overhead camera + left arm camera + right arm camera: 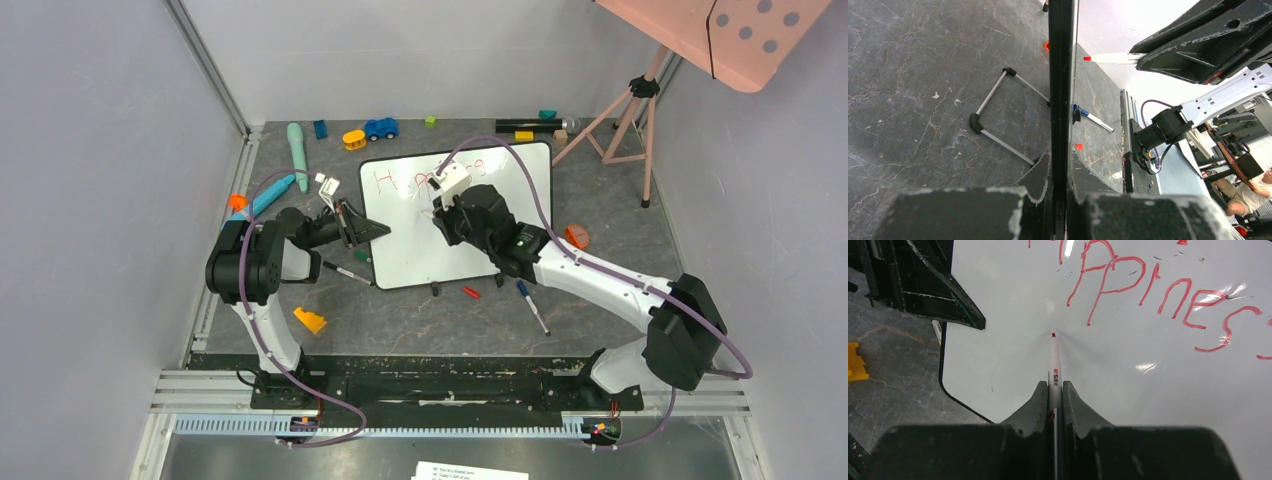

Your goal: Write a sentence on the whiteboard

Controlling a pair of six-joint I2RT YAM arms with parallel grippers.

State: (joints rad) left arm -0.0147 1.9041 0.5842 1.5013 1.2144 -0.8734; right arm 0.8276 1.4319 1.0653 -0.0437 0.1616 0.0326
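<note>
Only "Happiness" of the sentence [1175, 297] stands near the top of the whiteboard [420, 250]; more remains. The right gripper [1054, 390] pinches a marker [1053, 360], tip just below it (the left gripper [1060, 165] clamps the whiteboard's left rim).

The left gripper [1060, 200], bottom centre, pinches the whiteboard [1060, 75] by its black rim, which runs straight up the frame. A red-tipped marker [1113, 58] shows upper right.

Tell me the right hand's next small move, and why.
Probably start the next word's first stroke: the right hand grips the red marker, its tip at bare whiteboard below the red writing, while the left hand clamps the board's edge.
</note>
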